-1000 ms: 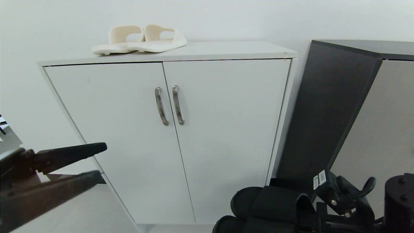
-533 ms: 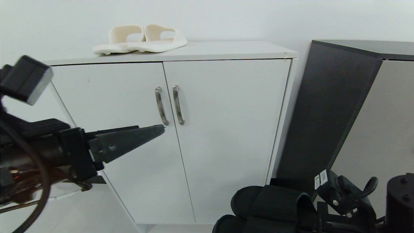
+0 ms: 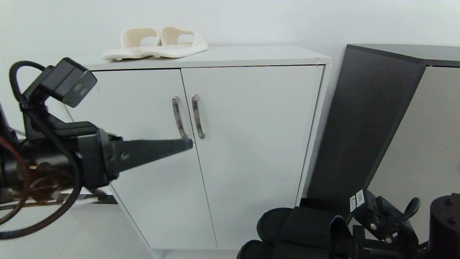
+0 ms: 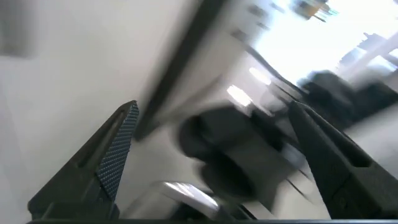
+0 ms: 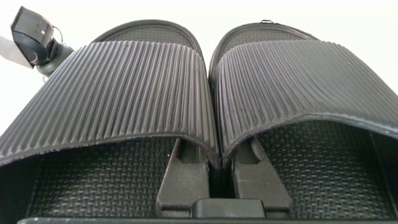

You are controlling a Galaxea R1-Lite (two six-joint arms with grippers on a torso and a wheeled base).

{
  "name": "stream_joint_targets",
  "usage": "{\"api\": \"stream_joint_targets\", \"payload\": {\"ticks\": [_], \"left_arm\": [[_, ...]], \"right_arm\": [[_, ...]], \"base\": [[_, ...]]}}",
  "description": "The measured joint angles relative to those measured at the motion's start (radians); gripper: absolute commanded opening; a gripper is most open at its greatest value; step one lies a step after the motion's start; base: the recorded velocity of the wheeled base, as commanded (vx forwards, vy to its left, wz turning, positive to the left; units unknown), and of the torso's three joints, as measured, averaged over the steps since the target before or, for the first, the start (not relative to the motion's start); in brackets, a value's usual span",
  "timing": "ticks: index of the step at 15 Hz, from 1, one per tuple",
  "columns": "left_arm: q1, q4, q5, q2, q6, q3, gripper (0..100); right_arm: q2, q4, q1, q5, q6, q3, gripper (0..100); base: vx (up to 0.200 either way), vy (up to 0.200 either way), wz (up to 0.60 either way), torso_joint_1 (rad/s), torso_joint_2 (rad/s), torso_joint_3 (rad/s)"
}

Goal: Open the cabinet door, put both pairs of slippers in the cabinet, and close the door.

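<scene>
The white cabinet (image 3: 251, 54) stands with both doors shut, the left handle (image 3: 178, 117) and right handle (image 3: 197, 117) upright side by side at the middle seam. The cream slippers (image 3: 154, 45) lie on its top, toward the left rear. The left gripper (image 3: 188, 144) lies across the left door (image 3: 143, 187), its tips just under the lower end of the left handle — whether they touch it cannot be told. The left wrist view shows its fingers (image 4: 118, 155) spread wide. Low on the right, the right gripper (image 5: 214, 171) holds the black slippers (image 3: 302, 230) as a pair: one finger runs inside each slipper, pinching the two touching inner walls together. A dark cabinet (image 3: 359, 126) stands just beside the white one.
</scene>
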Motion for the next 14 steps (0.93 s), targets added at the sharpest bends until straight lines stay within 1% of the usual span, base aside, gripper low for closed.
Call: {"api": "stream_joint_targets", "payload": {"ticks": [1, 4, 5, 7, 9, 11, 14], "left_arm": [[0.014, -0.007, 0.064, 0.025, 0.000, -0.018, 100], [0.001, -0.053, 0.125, 0.083, 0.000, -0.041, 100], [-0.001, -0.082, 0.146, 0.109, 0.000, -0.048, 100], [-0.002, -0.116, 0.167, 0.159, -0.001, -0.066, 100], [-0.003, -0.121, 0.179, 0.205, 0.000, -0.101, 100], [0.000, -0.122, 0.208, 0.241, 0.000, -0.145, 100], [0.002, -0.122, 0.212, 0.275, 0.002, -0.176, 100]], "right_arm": [[0.000, 0.000, 0.000, 0.000, 0.000, 0.000, 0], [0.000, 0.000, 0.001, 0.000, 0.000, 0.000, 0], [-0.001, 0.000, 0.002, 0.000, 0.000, 0.000, 0], [-0.001, 0.000, 0.002, 0.000, 0.000, 0.000, 0], [-0.001, 0.000, 0.002, 0.000, 0.000, 0.003, 0], [-0.004, 0.000, 0.002, -0.001, 0.000, 0.008, 0], [-0.007, 0.000, 0.002, -0.001, 0.000, 0.009, 0]], "base": [[0.000, 0.000, 0.00, 0.000, 0.00, 0.000], [0.000, 0.000, 0.00, 0.000, 0.00, 0.000], [0.000, 0.000, 0.00, 0.000, 0.00, 0.000], [0.000, 0.000, 0.00, 0.000, 0.00, 0.000], [0.000, 0.000, 0.00, 0.000, 0.00, 0.000], [0.000, 0.000, 0.00, 0.000, 0.00, 0.000], [0.000, 0.000, 0.00, 0.000, 0.00, 0.000]]}}
